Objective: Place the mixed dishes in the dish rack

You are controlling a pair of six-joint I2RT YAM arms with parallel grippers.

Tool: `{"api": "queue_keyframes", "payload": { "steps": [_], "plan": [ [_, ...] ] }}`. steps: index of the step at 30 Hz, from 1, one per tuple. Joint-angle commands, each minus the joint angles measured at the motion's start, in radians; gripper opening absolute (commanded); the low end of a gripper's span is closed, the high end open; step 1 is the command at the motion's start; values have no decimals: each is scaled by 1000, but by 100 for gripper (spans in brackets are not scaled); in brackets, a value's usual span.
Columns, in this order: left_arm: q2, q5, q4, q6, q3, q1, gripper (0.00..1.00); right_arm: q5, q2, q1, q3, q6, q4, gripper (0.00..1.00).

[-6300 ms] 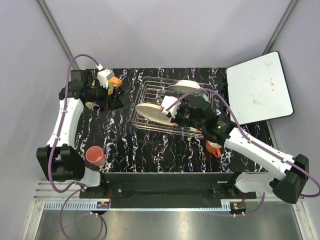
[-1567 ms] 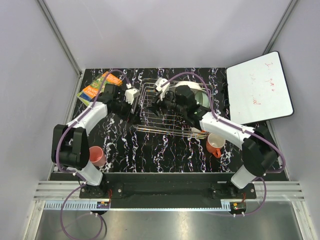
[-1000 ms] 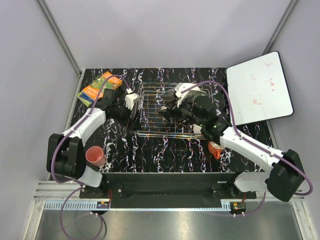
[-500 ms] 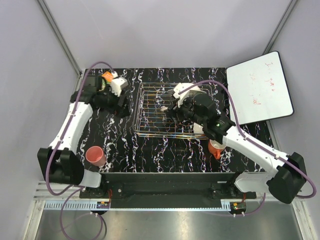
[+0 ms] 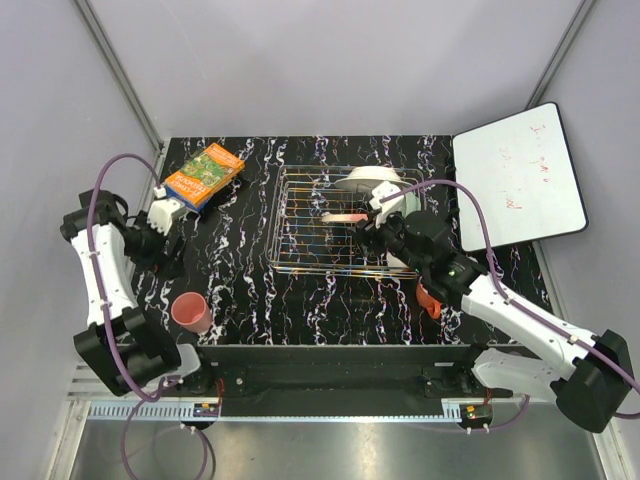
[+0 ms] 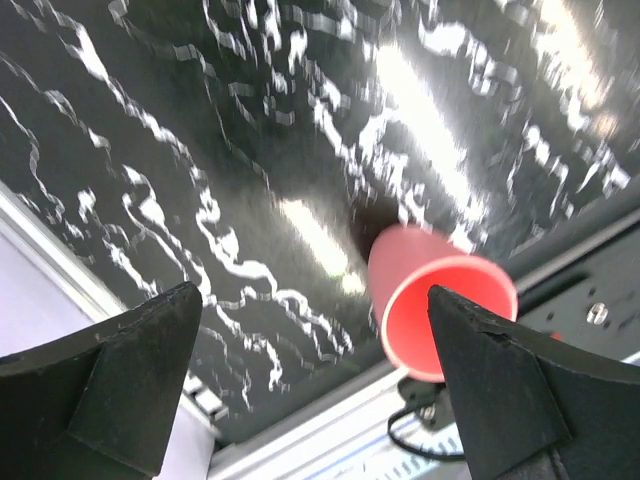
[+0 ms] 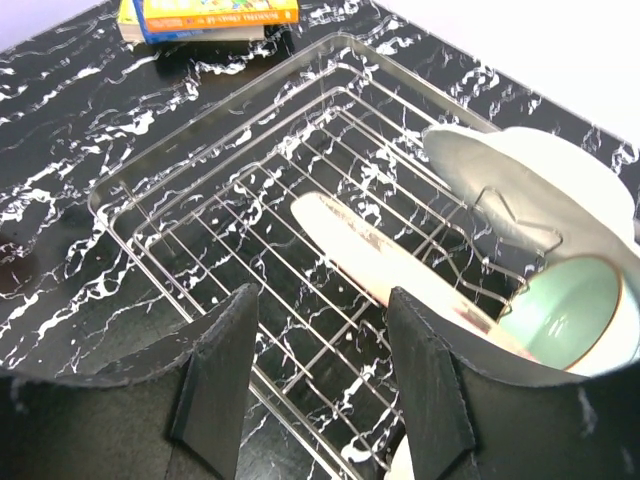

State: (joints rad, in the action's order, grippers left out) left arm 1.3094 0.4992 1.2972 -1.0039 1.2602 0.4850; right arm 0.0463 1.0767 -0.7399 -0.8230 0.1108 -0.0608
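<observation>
- Right hand (image 7: 322, 298): half open, empty, drawn back over the middle-right part of the dish rack (image 5: 300, 250).
- Pink-cream plate (image 7: 380, 265): released since the right hand carried it. It now stands tilted inside the rack, just beside the white plate (image 7: 520, 175) and pale green bowl (image 7: 560, 310) at the rack's right end.
- Left hand (image 6: 312, 300): fully open, empty, swung away from the rack to the table's left edge. It hangs above the pink tumbler (image 6: 440, 300) near the near left corner.
- Orange mug (image 5: 428, 298): on the table, partly under the right arm.
- Outstanding, by judgement: the tumbler and the mug, with the tumbler likely next.
</observation>
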Motion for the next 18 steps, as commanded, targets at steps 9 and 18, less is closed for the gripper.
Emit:
{"api": "queue_keyframes", "payload": {
  "steps": [9,18],
  "plan": [
    [-26,-79,63,-142,-219,27,99,67,-78,-7,48,-66,-63,61],
    [50,-53,-64,-121,-298,9,99,79,-63,-7,33,-68,-74,58]
  ]
}}
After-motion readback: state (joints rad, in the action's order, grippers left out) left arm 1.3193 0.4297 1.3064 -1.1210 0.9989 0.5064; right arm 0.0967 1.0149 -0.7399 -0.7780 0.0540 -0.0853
